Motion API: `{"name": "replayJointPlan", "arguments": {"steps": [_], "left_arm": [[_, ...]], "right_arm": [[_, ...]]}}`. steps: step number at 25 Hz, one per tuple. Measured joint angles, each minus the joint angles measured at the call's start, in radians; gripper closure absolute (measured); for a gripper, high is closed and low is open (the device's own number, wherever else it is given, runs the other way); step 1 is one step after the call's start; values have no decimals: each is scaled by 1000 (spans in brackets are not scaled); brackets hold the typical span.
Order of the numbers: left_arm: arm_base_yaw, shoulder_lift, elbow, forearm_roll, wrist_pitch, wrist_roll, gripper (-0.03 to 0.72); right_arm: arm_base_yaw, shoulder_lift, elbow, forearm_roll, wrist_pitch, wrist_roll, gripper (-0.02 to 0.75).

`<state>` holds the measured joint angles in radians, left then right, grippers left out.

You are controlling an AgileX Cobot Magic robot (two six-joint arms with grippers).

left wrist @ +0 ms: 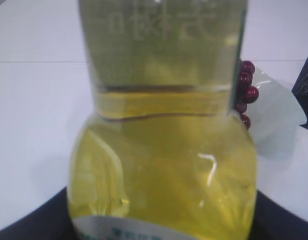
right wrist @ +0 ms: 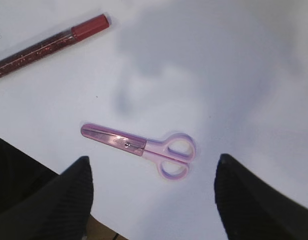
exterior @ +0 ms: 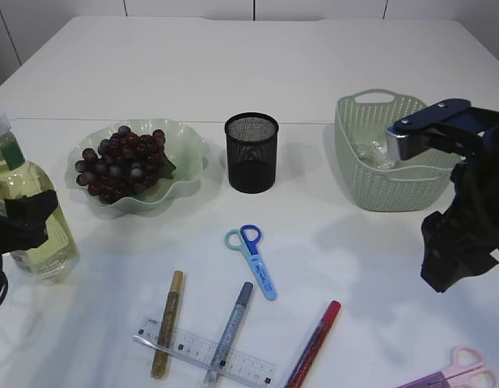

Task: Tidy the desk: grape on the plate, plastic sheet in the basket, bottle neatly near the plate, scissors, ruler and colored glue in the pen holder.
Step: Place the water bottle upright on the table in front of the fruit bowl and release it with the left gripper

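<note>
Currently the bottle point(exterior: 27, 202) of yellow liquid is being carried at the counter's point(exterior: 370, 259) left edge, beside the plate point(exterior: 188, 153) holding the grapes point(exterior: 121, 164); left gripper point(exterior: 27, 214) is clamped around its body. Pen holder point(exterior: 251, 152) sits mid-counter, basket point(exterior: 386, 153) to its right. Blue scissors point(exterior: 253, 259), ruler point(exterior: 205, 350) and three glue pens lie in front, the red one point(exterior: 314, 343) rightmost. Right gripper point(right wrist: 151, 192) hangs with jaws wide apart above pink scissors point(right wrist: 144, 147), not touching.
</note>
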<state>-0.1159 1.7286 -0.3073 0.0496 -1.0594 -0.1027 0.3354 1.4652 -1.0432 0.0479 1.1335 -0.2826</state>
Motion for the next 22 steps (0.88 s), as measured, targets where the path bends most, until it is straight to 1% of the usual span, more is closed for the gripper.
{"name": "replayJointPlan", "arguments": {"steps": [16,22], "left_arm": [[0,49,-86,0,-7,0,244],[0,116,-117,35,-9,0,244]], "right_arm": [[0,0,0,-14,-47,-2,154],[0,0,0,-24,-51,-2,154]]}}
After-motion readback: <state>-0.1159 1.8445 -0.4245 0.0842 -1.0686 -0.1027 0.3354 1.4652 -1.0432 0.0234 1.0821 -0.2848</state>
